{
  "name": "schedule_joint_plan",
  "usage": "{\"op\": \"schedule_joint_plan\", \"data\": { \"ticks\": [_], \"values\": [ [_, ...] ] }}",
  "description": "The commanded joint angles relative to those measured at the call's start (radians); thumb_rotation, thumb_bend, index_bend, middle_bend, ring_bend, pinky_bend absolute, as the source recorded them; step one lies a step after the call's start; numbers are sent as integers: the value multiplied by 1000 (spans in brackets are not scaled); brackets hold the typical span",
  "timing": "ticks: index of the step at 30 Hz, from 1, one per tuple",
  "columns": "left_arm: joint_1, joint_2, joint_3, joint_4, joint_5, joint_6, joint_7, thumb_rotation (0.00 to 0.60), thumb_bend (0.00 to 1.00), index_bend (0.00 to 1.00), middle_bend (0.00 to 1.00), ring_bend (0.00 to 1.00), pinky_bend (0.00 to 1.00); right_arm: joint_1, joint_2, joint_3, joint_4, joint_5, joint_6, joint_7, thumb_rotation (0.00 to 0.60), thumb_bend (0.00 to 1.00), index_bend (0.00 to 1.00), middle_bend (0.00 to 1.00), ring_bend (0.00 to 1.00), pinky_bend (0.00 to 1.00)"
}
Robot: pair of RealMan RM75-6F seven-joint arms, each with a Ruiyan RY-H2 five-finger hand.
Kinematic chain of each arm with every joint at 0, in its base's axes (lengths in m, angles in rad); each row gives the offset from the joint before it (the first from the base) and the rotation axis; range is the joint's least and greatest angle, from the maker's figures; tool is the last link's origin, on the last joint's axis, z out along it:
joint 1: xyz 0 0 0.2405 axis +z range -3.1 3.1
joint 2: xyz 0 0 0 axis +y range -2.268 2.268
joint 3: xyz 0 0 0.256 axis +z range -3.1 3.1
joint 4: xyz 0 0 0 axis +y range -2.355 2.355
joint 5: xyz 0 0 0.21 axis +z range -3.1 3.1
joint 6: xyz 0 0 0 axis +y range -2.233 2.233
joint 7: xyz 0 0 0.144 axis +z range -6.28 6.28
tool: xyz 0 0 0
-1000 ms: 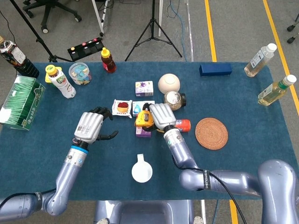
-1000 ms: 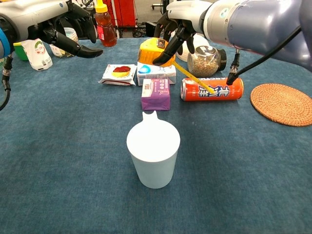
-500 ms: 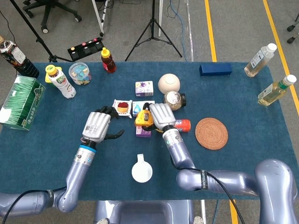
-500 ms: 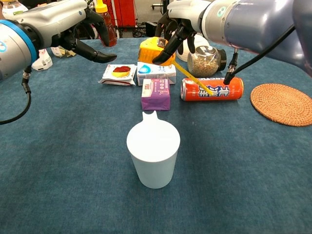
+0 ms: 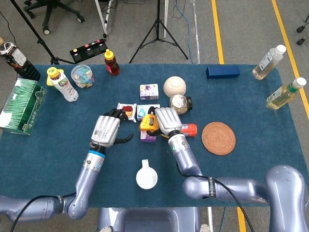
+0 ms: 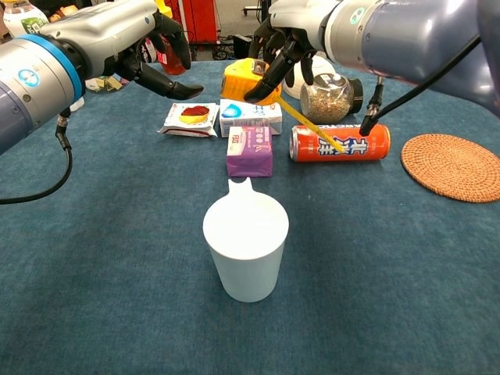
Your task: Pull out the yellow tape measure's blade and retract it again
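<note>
Two hands work mid-table on the blue table cloth (image 5: pixel 251 96). Right hand (image 5: pixel 166 121) sits over the yellow tape measure (image 6: pixel 248 81), fingers curled down onto its case; looks like a hold, tho the contact side is hidden in the head view. The case is held in the air above the white carton (image 6: pixel 250 116), and the blade (image 6: pixel 312 129) is out, running right and near, tip hanging in the air near the orange can (image 6: pixel 340 142). Left hand (image 6: pixel 152 51) hangs just left of the case, fingers apart & curled, holding nothing.

Risks, as I judge: blade is out w/ no hand on its tip, so if it lets go it could snap back and whip, knocking the can or jerking the case in the right hand's grip. The perch is small, so a hard pull or push may tip the stack. Left hand coming in could clip the red-print packet (image 6: pixel 190 117) under it.

Clutter, big to small: white cup (image 6: pixel 245 248) near centre, woven coaster (image 6: pixel 451 164) right, glass jar (image 6: pixel 328 94) just behind the can, purple box (image 6: pixel 250 150) touching the carton's near side, ketchup-type bottle (image 5: pixel 112 63) far left. Jar & can crowd the blade's path.
</note>
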Motion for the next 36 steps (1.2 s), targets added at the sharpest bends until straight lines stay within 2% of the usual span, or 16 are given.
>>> {"op": "schedule_joint_plan", "data": {
  "ticks": [1,36],
  "values": [
    [-3,-6,-2,5,-1,2,3,412,204,375,283,221,416,1,-2,2,1,2,0,0,511,247,533,518,575,651],
    [-39,-87,-22,65,-23,12,31,414,200,359,278,215,419,18,-14,11,-8,20,-3,-16,511,247,533,517,575,658]
  ]
}}
